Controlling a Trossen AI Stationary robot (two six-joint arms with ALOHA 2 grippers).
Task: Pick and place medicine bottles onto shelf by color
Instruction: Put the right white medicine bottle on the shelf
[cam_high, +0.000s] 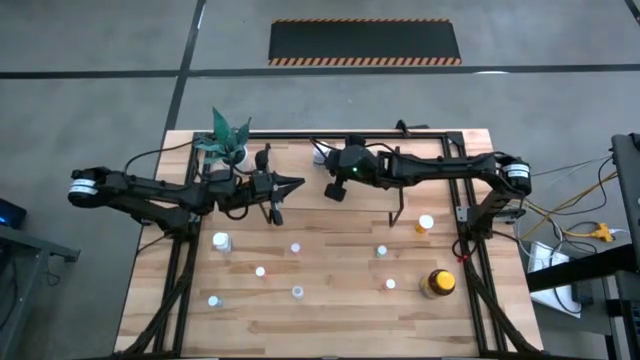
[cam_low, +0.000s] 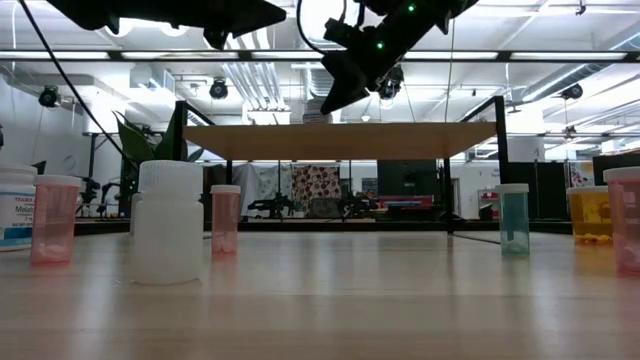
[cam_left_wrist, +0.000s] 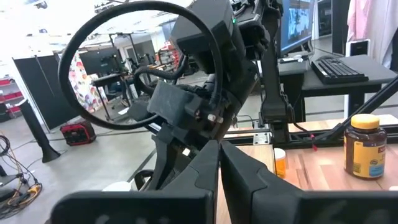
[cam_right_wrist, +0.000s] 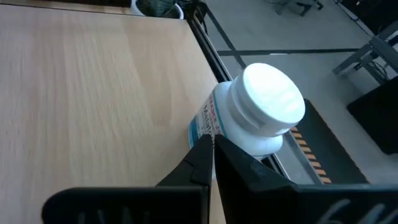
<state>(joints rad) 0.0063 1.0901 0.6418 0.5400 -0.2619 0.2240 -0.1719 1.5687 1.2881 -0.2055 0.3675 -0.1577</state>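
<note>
My right hand (cam_right_wrist: 208, 155) is closed and empty. A white-capped bottle (cam_right_wrist: 252, 112) stands upright just past its tips, on the shelf (cam_right_wrist: 93, 93) edge. My left hand (cam_high: 290, 184), closed too, waits nearby. I count about nine small bottles on the tabletop (cam_high: 330, 300), plus one big amber bottle (cam_high: 437, 283).

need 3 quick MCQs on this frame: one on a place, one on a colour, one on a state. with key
1. Where does the big amber bottle stand?
A. beside the plant
B. on the table, right side, front
C. in a gripper

2. What colour is the cap of the bottle just ahead of the right gripper?
A. white
B. orange
C. yellow

3. How is the left gripper?
A. open wide
B. shut on a bottle
C. shut, empty

Key: B, the high view shows it alone there; A, the right wrist view shows a white cap; C, its fingers meet with nothing between.
</note>
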